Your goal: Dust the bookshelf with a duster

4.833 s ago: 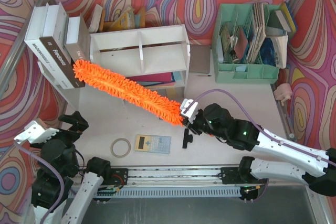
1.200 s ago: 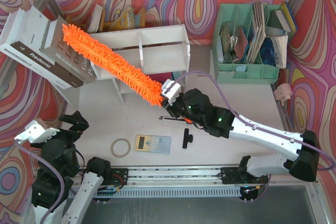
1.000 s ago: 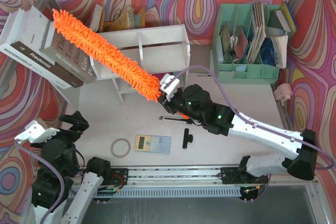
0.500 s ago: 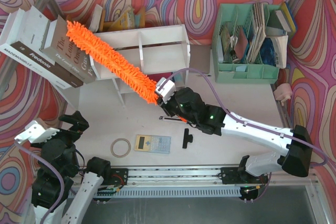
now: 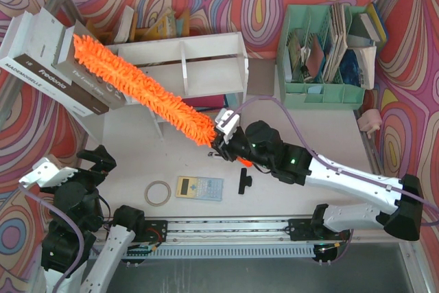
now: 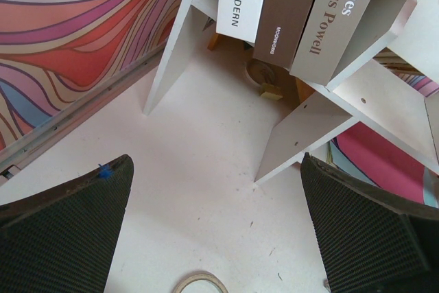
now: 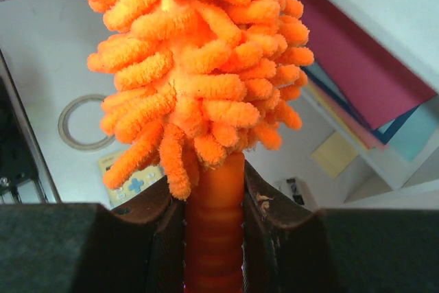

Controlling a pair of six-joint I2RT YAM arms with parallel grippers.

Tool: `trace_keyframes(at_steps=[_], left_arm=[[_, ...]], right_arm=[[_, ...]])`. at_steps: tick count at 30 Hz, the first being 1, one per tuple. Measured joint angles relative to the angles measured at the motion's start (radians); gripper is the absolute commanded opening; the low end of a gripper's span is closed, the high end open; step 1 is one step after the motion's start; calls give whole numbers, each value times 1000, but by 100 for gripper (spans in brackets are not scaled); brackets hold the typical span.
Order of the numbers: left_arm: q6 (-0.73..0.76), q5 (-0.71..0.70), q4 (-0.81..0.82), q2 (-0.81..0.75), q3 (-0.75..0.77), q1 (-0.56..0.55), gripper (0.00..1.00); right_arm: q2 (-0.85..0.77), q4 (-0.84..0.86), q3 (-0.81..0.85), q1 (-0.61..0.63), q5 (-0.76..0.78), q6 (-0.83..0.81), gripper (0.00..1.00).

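The white bookshelf (image 5: pixel 206 49) stands at the back centre, with coloured folders (image 7: pixel 374 66) in its lower tier. My right gripper (image 5: pixel 223 143) is shut on the orange handle of the duster (image 5: pixel 140 87). The fluffy orange head slants up-left across the shelf's left front; its tip lies against the leaning books (image 5: pixel 62 60). In the right wrist view the handle (image 7: pixel 214 238) sits tight between my fingers, with the fluff (image 7: pixel 199 53) above. My left gripper (image 6: pixel 219 238) is open and empty over the table in front of the shelf's left leg (image 6: pixel 302 135). It is parked at the near left (image 5: pixel 75 169).
A mint-green file organizer (image 5: pixel 329 46) stands at the back right. A tape ring (image 5: pixel 158 193), a calculator (image 5: pixel 199 188) and a small black part (image 5: pixel 245 182) lie on the table near the front. Large books lean at the back left.
My right gripper has swept the duster from the shelf's lower front up onto its left end and the books. In the last half second it drew back right and the tip dropped slightly.
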Motion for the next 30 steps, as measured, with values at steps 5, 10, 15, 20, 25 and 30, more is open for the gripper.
trace_keyframes(at_steps=[5, 10, 15, 20, 25, 30], left_arm=[[0, 0, 0, 0, 0, 0, 98], [0, 1, 0, 0, 0, 0, 99], [0, 1, 0, 0, 0, 0, 99], [0, 1, 0, 0, 0, 0, 99], [0, 1, 0, 0, 0, 0, 99], [0, 4, 0, 0, 0, 0, 98]], right_arm=[[-17, -5, -95, 5, 8, 45, 0], [-20, -16, -129, 7, 19, 67, 0], [-71, -17, -128, 17, 21, 71, 0], [-109, -20, -128, 39, 16, 74, 0], [-112, -17, -143, 47, 16, 100, 0], [-113, -14, -210, 47, 20, 133, 0]])
